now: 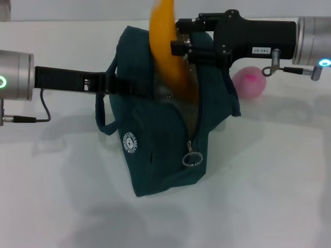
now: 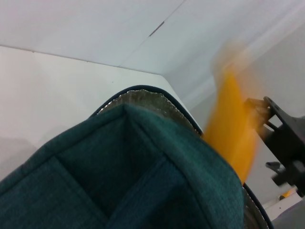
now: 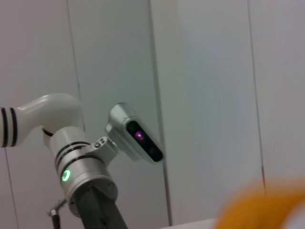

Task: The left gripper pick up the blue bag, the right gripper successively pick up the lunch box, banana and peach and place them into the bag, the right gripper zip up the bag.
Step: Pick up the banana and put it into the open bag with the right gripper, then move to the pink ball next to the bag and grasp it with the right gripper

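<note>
Above the blue bag point(image 1: 165, 134), banana point(image 1: 168, 49) clamped in right gripper point(image 1: 181, 44) jaws.

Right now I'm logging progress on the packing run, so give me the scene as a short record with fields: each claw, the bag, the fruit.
left claw: holds the dark teal fabric lunch bag by its top edge, on the robot's left
right claw: shut on the curved yellow-orange banana, above the bag's opening
bag: upright on the white table, zip open, metal ring pull hanging at the front
banana: lower end dipping into the opening
round pink peach: on the table, behind the bag on the robot's right
lunch box: not visible
</note>
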Robot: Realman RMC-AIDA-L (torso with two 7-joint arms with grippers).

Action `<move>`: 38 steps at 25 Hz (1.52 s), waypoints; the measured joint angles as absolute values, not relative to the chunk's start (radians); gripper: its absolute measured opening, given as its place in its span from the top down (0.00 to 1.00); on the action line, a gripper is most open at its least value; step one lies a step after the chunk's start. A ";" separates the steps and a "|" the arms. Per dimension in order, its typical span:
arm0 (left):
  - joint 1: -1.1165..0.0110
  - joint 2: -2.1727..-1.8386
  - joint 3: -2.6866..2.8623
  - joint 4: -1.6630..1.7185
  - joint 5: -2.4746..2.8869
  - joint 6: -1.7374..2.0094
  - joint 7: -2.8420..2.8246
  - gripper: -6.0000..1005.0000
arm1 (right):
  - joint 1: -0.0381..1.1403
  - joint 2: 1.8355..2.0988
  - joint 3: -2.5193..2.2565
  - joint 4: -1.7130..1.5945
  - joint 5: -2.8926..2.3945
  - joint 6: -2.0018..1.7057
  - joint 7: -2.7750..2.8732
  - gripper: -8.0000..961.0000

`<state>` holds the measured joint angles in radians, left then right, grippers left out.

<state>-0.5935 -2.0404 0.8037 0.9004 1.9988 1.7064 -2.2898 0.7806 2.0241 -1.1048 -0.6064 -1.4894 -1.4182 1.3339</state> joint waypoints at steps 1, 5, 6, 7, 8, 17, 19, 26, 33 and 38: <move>-0.593 -2.040 0.804 0.900 1.999 1.706 -2.289 0.96 | 0.779 2.025 -1.106 -0.607 -1.489 -1.424 1.332 0.40; -0.593 -2.040 0.804 0.900 2.000 1.705 -2.288 0.96 | 0.775 2.025 -1.105 -0.612 -1.487 -1.439 1.329 0.37; -0.594 -2.040 0.804 0.900 2.000 1.705 -2.288 0.96 | 0.773 2.024 -1.103 -0.614 -1.486 -1.445 1.328 0.35; -0.594 -2.040 0.804 0.900 2.000 1.704 -2.288 0.96 | 0.768 2.024 -1.100 -0.620 -1.483 -1.453 1.328 0.34; -0.594 -2.040 0.803 0.900 1.999 1.704 -2.288 0.96 | 0.761 2.023 -1.097 -0.628 -1.475 -1.458 1.328 0.32; -0.584 -2.039 0.791 0.900 1.998 1.704 -2.287 0.96 | 0.604 2.012 -1.066 -0.815 -1.377 -1.465 1.346 0.22; -0.579 -2.039 0.790 0.900 1.998 1.704 -2.287 0.96 | 0.580 2.009 -1.032 -0.834 -1.378 -1.451 1.353 0.20; -0.567 -2.038 0.788 0.900 1.995 1.704 -2.286 0.96 | 0.537 1.978 -0.960 -0.810 -1.423 -1.321 1.408 0.20; -0.562 -2.039 0.788 0.900 1.994 1.704 -2.286 0.96 | 0.546 1.959 -0.962 -0.692 -1.499 -1.194 1.444 0.21; -0.562 -2.042 0.789 0.900 1.994 1.704 -2.286 0.96 | 0.580 1.965 -0.969 -0.610 -1.585 -1.121 1.445 0.21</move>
<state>-0.5615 -2.0415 0.7885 0.9005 1.9939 1.7041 -2.2856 0.5796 1.9646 -0.9686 -0.6103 -1.5851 -1.1207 1.4447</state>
